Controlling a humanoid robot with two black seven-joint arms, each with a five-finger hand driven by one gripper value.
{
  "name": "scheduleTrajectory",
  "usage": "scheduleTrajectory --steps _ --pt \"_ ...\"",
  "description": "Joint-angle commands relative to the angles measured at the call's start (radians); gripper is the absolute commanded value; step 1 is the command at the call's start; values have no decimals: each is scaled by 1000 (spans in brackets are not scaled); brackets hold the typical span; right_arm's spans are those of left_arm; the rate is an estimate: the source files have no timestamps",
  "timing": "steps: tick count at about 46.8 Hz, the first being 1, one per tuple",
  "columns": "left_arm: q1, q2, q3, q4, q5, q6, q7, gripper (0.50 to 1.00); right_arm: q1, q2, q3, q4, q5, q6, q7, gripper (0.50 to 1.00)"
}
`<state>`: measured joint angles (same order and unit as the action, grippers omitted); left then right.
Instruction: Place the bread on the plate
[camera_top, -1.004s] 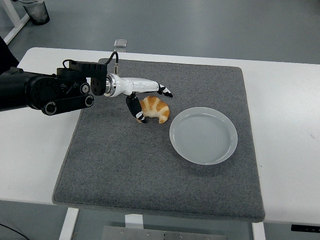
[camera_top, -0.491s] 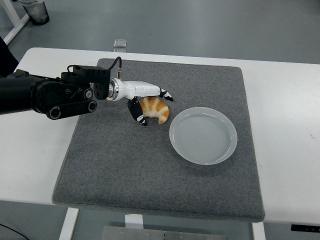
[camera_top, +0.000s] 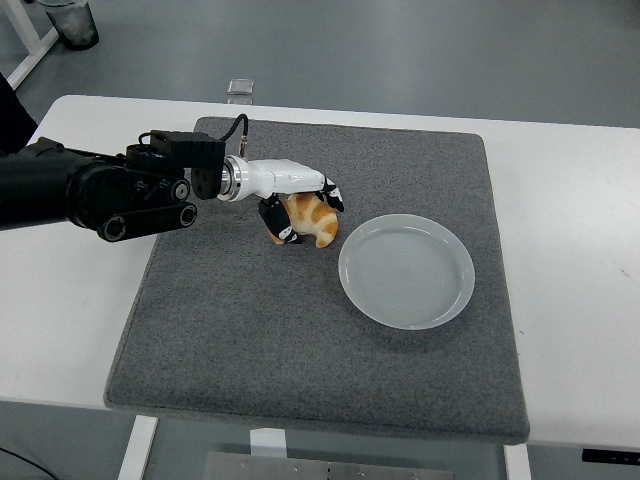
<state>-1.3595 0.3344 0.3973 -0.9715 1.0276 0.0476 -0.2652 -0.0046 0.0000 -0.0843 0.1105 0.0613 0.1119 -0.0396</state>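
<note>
The croissant (camera_top: 312, 221) lies on the grey mat (camera_top: 330, 330), just left of the plate (camera_top: 406, 271) and slightly farther from the counter's near edge than the plate's middle, with a narrow strip of mat showing between the two. It is golden with paler stripes, and its curved back faces the counter's far edge. The left hand (camera_top: 296, 202) is closed around the croissant: dark-tipped fingers (camera_top: 332, 196) curl over the top of the pastry, and the thumb (camera_top: 279, 229) presses in from the side away from the plate, so the hand is grasping the croissant while it rests on the mat. The white hand joins a black forearm (camera_top: 90, 190) that runs away from the plate, leftward across the mat's edge and the white counter (camera_top: 575, 220) to the picture's left side. The plate is round, pale and translucent, lying flat on the mat with nothing in it. The mat covers most of the counter around the plate. Beyond the counter's far edge, up-left of the plate, a small clear object (camera_top: 239, 88) lies on the grey floor.
</note>
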Motion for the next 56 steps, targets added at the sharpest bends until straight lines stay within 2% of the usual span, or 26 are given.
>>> scheduleTrajectory --steps 1,5,18,33,46,56 --pt "0 0 8 -1 14 1 -5 658 0 0 0 0 0 0 1 952" --pt "2 -3 9 -1 41 11 -8 500 0 0 0 0 0 0 0 952" --pt "22 -17 12 5 62 17 -8 500 0 0 0 0 0 0 0 952" --pt "-1 -17 5 7 60 28 -9 500 0 0 0 0 0 0 0 952" --pt "-88 0 2 -21 52 26 -12 500 0 0 0 0 0 0 0 952" --pt "-193 40 -11 -42 45 20 -17 500 0 0 0 0 0 0 1 952"
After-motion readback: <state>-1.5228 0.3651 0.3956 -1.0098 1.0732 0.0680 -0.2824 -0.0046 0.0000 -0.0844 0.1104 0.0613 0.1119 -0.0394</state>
